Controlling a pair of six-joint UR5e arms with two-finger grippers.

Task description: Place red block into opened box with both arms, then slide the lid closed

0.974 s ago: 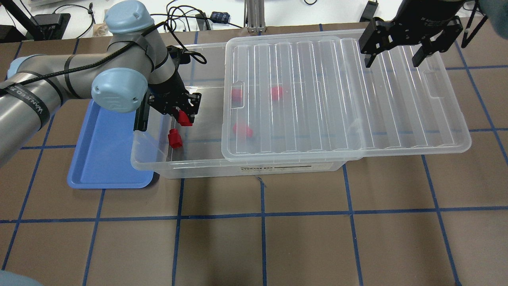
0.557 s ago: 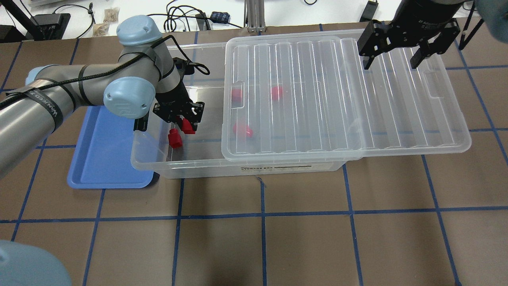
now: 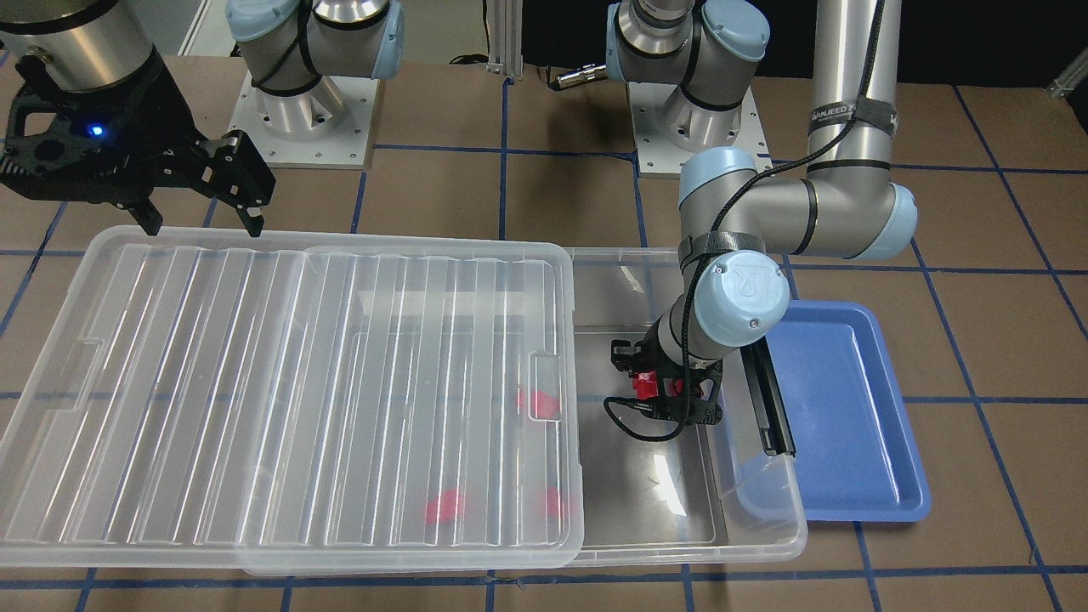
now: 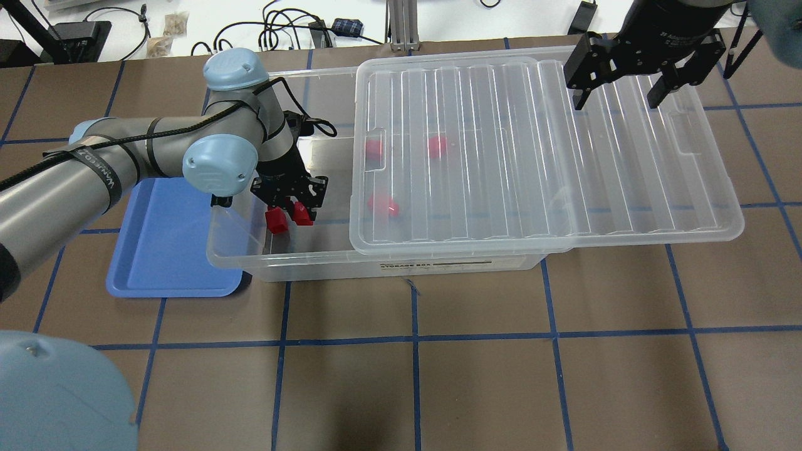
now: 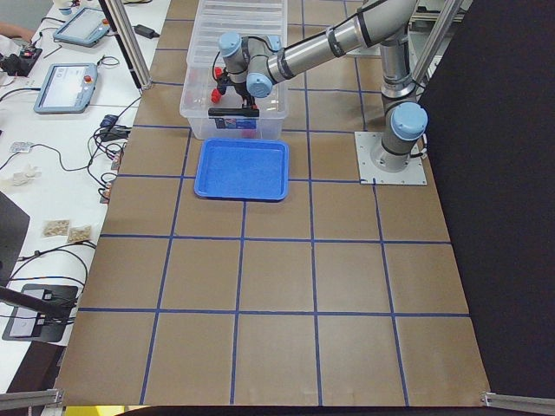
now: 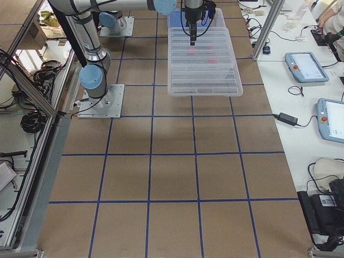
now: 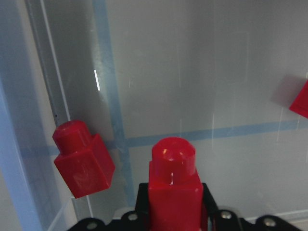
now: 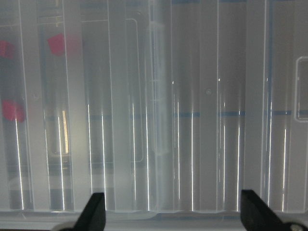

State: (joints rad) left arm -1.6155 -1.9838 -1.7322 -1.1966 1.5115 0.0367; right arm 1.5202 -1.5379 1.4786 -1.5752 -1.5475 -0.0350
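Note:
My left gripper is low inside the open left end of the clear box, shut on a red block. In the left wrist view that block stands stub-up between the jaws. Another red block lies on the box floor just beside it, near the wall. Three more red blocks show blurred through the ribbed lid, which covers the box's right part and overhangs its right end. My right gripper hangs open over the lid's far right edge, holding nothing.
A blue tray lies against the box's left end, partly under its rim. A black bar runs along that short side. Cables and devices lie beyond the table's far edge. Brown table with blue grid lines extends in front of the box.
My left gripper has carried the red block toward the box's front wall and lower, ending right beside the loose block. The right gripper has barely shifted.

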